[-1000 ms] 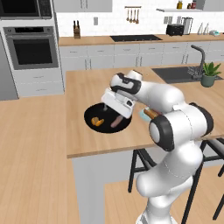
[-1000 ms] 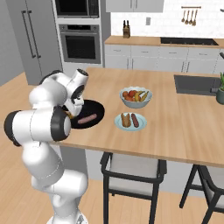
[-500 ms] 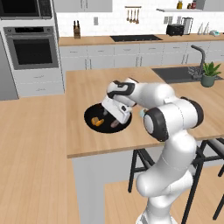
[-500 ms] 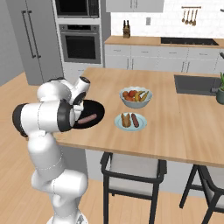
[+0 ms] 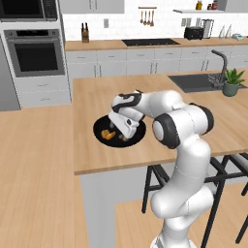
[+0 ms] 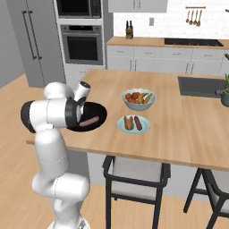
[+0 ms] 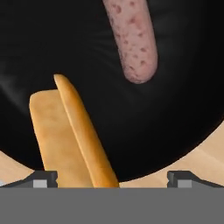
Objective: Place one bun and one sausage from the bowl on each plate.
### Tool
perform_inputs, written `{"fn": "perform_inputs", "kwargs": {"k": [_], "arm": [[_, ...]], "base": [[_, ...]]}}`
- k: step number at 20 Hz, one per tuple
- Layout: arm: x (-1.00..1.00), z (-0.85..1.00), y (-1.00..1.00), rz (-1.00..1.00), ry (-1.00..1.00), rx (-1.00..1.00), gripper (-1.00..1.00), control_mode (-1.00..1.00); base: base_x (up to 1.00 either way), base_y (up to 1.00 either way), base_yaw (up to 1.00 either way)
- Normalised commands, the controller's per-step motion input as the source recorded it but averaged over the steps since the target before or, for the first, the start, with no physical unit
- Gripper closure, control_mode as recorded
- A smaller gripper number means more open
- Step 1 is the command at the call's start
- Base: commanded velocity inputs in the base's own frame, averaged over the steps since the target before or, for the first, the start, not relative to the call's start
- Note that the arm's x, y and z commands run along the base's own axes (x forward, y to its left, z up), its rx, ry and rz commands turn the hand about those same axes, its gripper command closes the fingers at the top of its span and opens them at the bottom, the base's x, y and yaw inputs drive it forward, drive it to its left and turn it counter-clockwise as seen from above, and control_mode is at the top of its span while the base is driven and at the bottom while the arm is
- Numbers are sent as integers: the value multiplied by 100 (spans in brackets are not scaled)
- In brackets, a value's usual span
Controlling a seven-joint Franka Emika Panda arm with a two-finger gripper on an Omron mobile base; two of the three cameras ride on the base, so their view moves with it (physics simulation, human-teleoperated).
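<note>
The wide black bowl [image 5: 135, 136] sits near the counter's front edge. In the hand view its dark floor [image 7: 175, 109] holds a golden bun [image 7: 70, 135], split lengthwise, and a pink speckled sausage [image 7: 133, 39] farther off. My gripper [image 7: 114, 180] hangs low over the bowl, open wide, with the bun's near end between the fingertips [image 7: 41, 179] and closer to the left one. From the left base view the gripper [image 5: 114, 131] is just beside the bun [image 5: 107, 135]. A pale blue plate [image 6: 121, 127] to the right carries a bun and a sausage. The bowl's sausage [image 6: 89, 121] also shows there.
A pale grey bowl of coloured fruit [image 6: 139, 99] stands behind the plate. A sink [image 6: 201, 85] is set into the counter at the far right, with a potted plant [image 5: 232, 81] by it. Stools [image 6: 134, 179] stand under the counter's front edge.
The hand has swung left and dropped into the bowl, ending close over the bun. The jaws stayed open. Bun and sausage have not moved.
</note>
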Motion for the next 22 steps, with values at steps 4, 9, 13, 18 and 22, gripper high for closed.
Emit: {"fn": "perform_inputs", "kwargs": {"k": [4, 9, 13, 18, 22], "arm": [[37, -7, 0, 0, 3, 0, -100, -100], [11, -30, 0, 0, 0, 0, -100, -100], [0, -31, 0, 0, 0, 0, -100, -100], [8, -13, 11, 0, 1, 0, -100, -100], [13, -3, 18, 0, 0, 0, -100, -100]], "base": [[0, 0, 0], [0, 0, 0], [0, 0, 0], [0, 0, 0], [0, 0, 0]]}}
